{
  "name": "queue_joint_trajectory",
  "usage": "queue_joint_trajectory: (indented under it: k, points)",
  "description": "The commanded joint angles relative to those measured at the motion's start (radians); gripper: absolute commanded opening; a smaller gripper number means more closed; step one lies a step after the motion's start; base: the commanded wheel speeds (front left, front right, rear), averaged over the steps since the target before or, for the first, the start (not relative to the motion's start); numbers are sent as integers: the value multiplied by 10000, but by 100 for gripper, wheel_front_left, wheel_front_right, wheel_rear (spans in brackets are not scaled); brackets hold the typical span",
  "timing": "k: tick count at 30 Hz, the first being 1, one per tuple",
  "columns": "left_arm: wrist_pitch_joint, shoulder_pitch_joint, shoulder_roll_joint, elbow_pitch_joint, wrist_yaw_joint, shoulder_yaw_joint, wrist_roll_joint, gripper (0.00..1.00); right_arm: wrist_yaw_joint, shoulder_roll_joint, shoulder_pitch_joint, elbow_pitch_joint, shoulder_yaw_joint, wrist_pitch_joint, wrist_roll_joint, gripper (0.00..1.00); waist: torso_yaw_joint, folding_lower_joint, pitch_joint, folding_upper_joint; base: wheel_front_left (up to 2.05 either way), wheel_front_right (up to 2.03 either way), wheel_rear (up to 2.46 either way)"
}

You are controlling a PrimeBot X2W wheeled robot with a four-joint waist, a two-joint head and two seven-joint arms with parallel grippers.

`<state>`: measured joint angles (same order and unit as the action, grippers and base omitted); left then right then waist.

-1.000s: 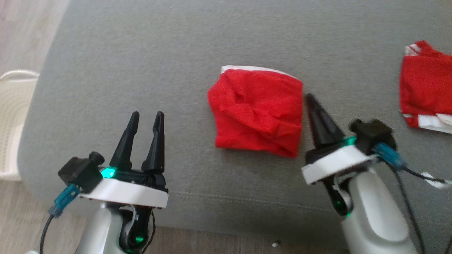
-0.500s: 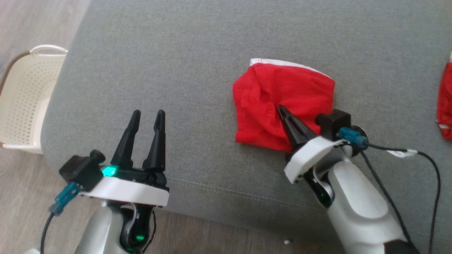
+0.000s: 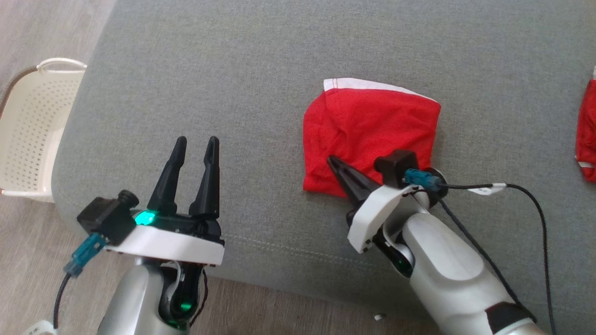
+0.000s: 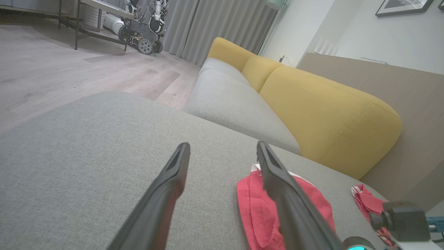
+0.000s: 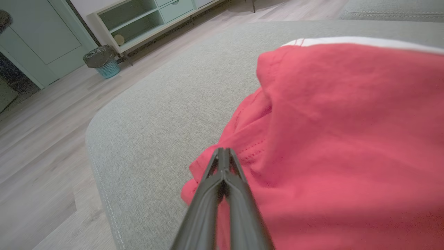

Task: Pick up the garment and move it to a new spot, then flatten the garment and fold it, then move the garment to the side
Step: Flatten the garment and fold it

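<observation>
A folded red garment [image 3: 372,125] with a white band along its far edge lies on the grey cushion [image 3: 233,70]. My right gripper [image 3: 331,160] is shut, and its joined tips rest low over the garment's near left part. In the right wrist view, the right gripper [image 5: 222,150] has its closed tips against the red garment [image 5: 347,139] near its hem, and no cloth shows between them. My left gripper [image 3: 195,139] stands open over bare cushion to the left, well apart from the garment. In the left wrist view, the left gripper [image 4: 224,144] spreads its fingers, with the garment [image 4: 256,211] to the right.
A second red and white garment [image 3: 587,135] lies at the cushion's right edge. A white perforated basket [image 3: 28,125] stands on the wood floor to the left. The cushion's rounded front edge [image 3: 288,274] is close to both arms. Yellow sofa backs [image 4: 312,104] rise beyond.
My right gripper swept from the garment's right side across it to its near left part. The garment now lies flatter. The head camera shifted; my left gripper shifted left with it.
</observation>
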<state>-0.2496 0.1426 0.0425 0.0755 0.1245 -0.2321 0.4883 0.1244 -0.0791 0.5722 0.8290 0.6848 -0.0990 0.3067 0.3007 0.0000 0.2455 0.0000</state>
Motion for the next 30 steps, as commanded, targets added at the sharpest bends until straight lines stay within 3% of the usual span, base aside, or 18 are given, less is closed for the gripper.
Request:
queue_joint_trajectory:
  k: [1, 11, 17, 30]
  points:
    - [-122, 380, 77, -316, 61, 272, 58, 100, 63, 221, 254, -180, 353, -100, 197, 0, -4, 0, -3, 0, 0, 0, 0]
    - [-122, 277, 77, -221, 61, 349, 55, 100, 63, 44, 587, 94, 1187, -226, 1101, 0, -77, 0, -196, 0, 0, 0, 0]
    - [-122, 220, 77, -247, 61, 433, 62, 100, 63, -129, 885, -167, 510, -817, 1251, 0, -199, 0, -303, 0, 0, 0, 0]
    - [-122, 410, 77, -368, 61, 55, 109, 100, 63, -187, 1486, 586, -1118, -1225, -231, 0, 21, 0, 214, 0, 0, 0, 0]
